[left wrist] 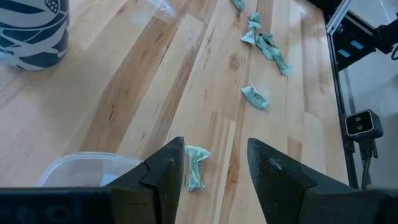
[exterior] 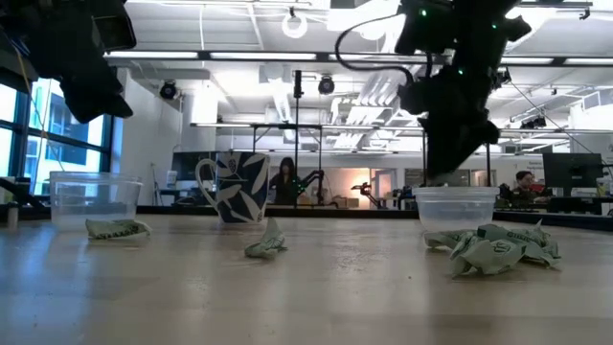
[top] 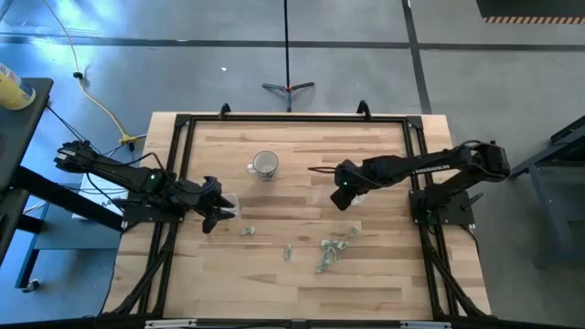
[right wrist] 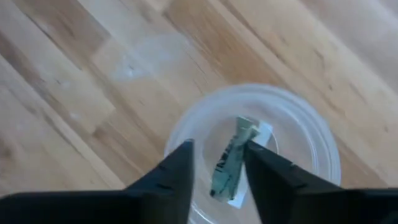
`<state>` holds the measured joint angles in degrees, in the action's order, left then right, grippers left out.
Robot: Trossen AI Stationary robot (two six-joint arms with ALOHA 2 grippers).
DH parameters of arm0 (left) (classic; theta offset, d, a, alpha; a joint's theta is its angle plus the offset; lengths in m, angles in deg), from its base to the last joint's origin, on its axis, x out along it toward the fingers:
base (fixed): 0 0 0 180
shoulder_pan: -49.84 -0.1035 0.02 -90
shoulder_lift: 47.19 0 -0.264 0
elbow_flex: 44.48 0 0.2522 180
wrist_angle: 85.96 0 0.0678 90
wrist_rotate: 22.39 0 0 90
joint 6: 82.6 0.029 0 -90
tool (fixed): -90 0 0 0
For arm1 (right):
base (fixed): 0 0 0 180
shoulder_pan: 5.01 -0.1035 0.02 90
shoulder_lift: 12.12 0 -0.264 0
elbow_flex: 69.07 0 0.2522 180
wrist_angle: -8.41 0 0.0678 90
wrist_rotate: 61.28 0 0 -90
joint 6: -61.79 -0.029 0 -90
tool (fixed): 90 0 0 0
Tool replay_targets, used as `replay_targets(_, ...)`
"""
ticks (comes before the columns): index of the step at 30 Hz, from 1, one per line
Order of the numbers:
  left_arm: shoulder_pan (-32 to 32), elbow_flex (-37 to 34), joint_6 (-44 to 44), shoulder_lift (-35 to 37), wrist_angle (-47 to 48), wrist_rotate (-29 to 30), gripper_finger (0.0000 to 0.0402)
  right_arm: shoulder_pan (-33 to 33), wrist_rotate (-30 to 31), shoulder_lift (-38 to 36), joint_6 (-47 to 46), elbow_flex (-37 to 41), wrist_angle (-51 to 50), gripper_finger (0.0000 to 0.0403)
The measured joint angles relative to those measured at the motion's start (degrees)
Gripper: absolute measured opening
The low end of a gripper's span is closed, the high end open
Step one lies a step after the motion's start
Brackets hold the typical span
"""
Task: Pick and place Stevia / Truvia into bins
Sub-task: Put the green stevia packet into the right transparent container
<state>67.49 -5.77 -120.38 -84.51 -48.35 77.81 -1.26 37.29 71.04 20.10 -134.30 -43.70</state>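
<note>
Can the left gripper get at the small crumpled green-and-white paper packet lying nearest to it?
Probably yes. The left gripper is open, and the small crumpled green-and-white paper packet lies on bare wood just ahead, with only the clear plastic cup beside it.

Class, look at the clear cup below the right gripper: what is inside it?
One crumpled green-and-white sweetener packet lies in the clear cup. The right gripper hides part of the cup's floor.

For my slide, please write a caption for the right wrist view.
Right gripper above a clear cup, a green packet lying inside the cup.
</note>
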Motion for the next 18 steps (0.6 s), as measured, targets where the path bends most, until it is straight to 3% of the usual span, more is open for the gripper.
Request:
replay_targets(4,0.0,0.0,-0.86,0.0,-0.21,-0.36,0.0211,-0.44,3.76,0.0,3.27,-2.57,-1.67,0.0196)
replay_targets(7,0.0,0.0,-1.49,0.0,-0.16,-0.48,0.0211,-0.94,7.54,-0.02,4.73,-3.32,-6.08,0.0219)
replay_targets(12,0.0,0.0,-1.51,0.0,-0.17,-0.48,0.0211,-1.73,6.86,-0.02,4.67,-2.98,-11.22,0.0227)
replay_targets(18,0.0,0.0,-1.5,0.0,-0.18,-0.48,0.0211,-4.06,8.13,-0.02,4.89,-2.97,-9.96,0.0216)
